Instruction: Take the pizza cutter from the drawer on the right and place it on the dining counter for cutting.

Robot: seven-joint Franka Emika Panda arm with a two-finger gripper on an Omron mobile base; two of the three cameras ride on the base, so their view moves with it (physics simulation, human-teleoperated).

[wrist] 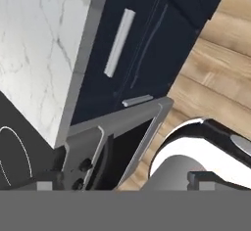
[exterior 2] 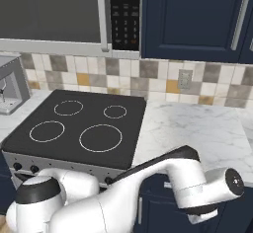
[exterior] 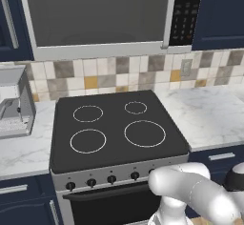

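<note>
The drawer [wrist: 147, 39] is a navy front with a silver bar handle [wrist: 119, 42], just under the edge of the marble worktop [wrist: 39, 54], and it looks shut. It also appears right of the stove as the drawer [exterior: 214, 161]. My gripper [wrist: 123, 182] is open, its two dark fingertips [wrist: 46, 186] wide apart with nothing between them. It hangs in front of the cabinets, some way short of the handle. My hand [exterior 2: 207, 195] sits low beside the worktop's front edge. The pizza cutter is hidden. The dining counter is out of view.
The black stove [exterior: 119, 128] stands left of the drawer, its oven door and knobs [wrist: 86, 165] close to my fingers. A second small silver handle [wrist: 137, 100] sits on the cabinet below. A coffee machine [exterior: 14, 105] stands far left, a microwave [exterior: 100, 14] above. Wooden floor [wrist: 215, 68] lies below.
</note>
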